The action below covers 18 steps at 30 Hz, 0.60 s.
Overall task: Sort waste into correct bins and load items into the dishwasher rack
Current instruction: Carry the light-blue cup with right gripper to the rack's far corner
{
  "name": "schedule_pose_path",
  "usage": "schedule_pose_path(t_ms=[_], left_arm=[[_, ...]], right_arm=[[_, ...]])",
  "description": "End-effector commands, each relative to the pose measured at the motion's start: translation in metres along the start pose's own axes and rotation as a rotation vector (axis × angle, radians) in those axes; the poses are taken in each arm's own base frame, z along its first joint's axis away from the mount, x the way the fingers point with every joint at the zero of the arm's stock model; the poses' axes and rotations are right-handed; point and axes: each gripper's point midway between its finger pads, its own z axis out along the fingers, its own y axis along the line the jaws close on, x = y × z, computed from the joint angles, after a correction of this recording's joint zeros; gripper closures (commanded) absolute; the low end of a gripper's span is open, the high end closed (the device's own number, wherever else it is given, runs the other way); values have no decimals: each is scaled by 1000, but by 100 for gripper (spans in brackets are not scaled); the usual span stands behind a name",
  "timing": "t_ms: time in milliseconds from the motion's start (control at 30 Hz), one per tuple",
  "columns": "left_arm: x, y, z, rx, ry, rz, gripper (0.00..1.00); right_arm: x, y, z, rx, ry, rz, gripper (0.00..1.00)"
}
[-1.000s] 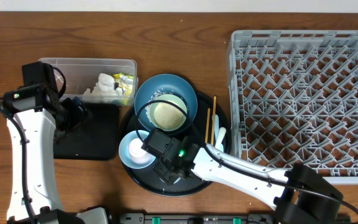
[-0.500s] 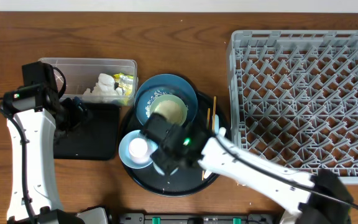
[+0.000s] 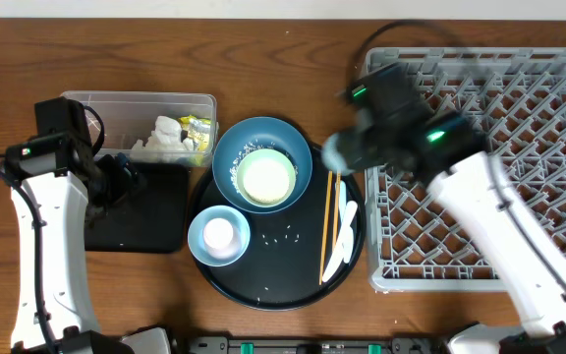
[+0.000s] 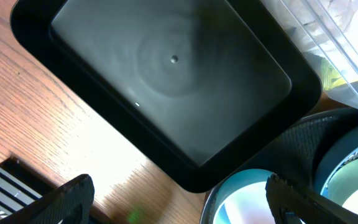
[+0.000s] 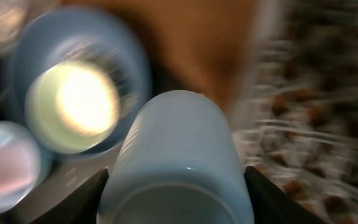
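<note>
Right fingers [image 5: 89, 199] apparently clamped around a pale cup [image 5: 176, 155], blurred, just beside the rack [image 3: 538, 98]; left fingers [image 4: 67, 196] spread apart.

no readable text, labels or numbers anywhere

A shallow black rectangular plastic tray [image 4: 166, 81] is lying on the brown wooden table [image 4: 55, 137]. Below it, the left gripper [image 4: 179, 194] is holding its dark fingers [image 4: 73, 194] wide apart, gripping nothing. A clear rectangular plastic tub [image 4: 347, 56] is sitting just beside the tray, and a small light-blue bowl [image 4: 247, 199] is showing at the bottom edge.
</note>
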Motion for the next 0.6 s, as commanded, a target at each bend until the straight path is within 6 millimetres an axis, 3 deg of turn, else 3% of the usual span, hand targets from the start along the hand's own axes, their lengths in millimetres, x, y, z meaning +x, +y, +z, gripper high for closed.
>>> schedule_pose_path(t_ms=[0,233,400,567], left_arm=[[3,3,4,-13,14,-8,10],[2,3,4,-13,13,-8,10],[2,3,4,-13,13,-8,10],[2,3,4,-13,13,-8,10]], right_arm=[[-23,-69,-16,109,-80,97,56],[-50,-191,-43,267,-260,341,56],[-51,-253,-60,360,-336,421,55],[-47,-302,-58,425,-362,482,55]])
